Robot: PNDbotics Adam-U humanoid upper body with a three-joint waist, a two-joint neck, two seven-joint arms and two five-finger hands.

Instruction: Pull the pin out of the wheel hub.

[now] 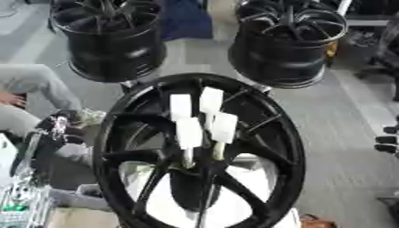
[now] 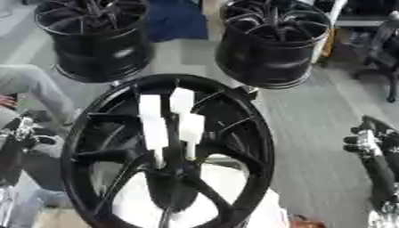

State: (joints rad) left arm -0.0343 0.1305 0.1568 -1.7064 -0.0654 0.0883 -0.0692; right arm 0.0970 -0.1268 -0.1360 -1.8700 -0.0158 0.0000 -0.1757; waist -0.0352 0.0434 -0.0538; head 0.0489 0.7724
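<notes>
Looking down, I logged one black wheel hub (image 1: 199, 151) upright at centre, white-tagged pins (image 1: 189, 133) standing in its middle; left hand (image 2: 17, 129) and right hand (image 2: 366, 138) flanked it, well apart, fingers indiscernible.

The hub of the near black wheel (image 1: 199, 151) is crowded by four white-tagged pins (image 1: 204, 122) standing close together. Open gaps are seen between the spokes around them. Behind, two more wheels (image 1: 288, 42) are placed close, with a narrow floor strip left between.
</notes>
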